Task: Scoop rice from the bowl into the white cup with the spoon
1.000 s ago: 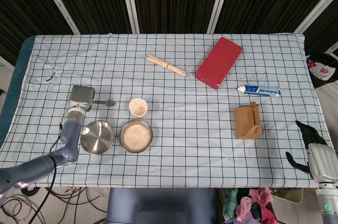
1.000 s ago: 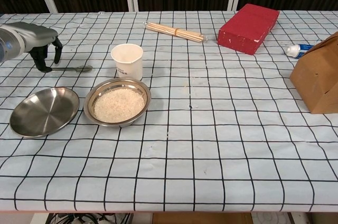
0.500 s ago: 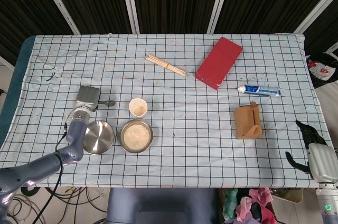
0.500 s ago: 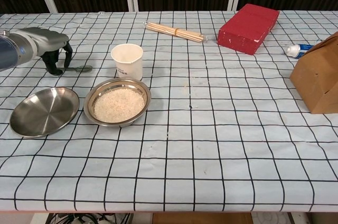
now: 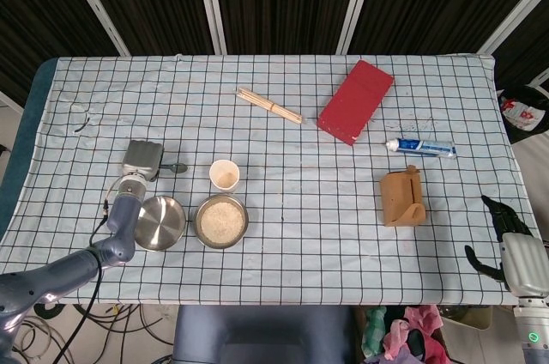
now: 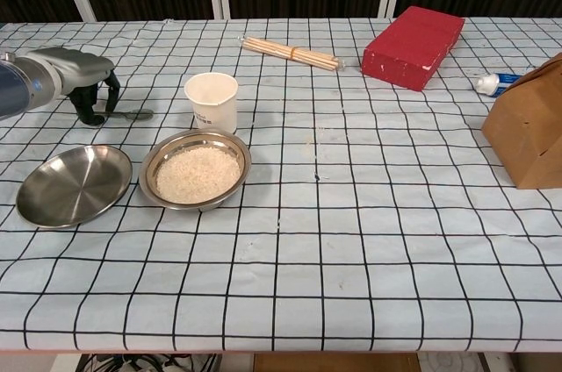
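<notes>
- The right hand sits at the near right corner, past the tabletop edge; its dark fingers are spread apart and hold nothing.
- An empty steel plate lies at the near left, just beside the bowl.
- The bowl is steel and holds white rice; it stands just in front of the white cup.
- The left hand is beyond the plate, with its dark fingers curled down to the cloth over the handle end of the spoon. Whether they actually clamp the handle I cannot tell.
- The spoon lies flat on the tabletop, its long axis running left to right, with its scoop end pointing right toward the cup and its handle hidden under the hand.
- The cup stands upright, open mouth up, a little apart from the spoon's tip.
- To the right, a brown paper bag stands near the edge, with a toothpaste tube behind it.
- Farthest back lie a bundle of wooden sticks and a red box.
</notes>
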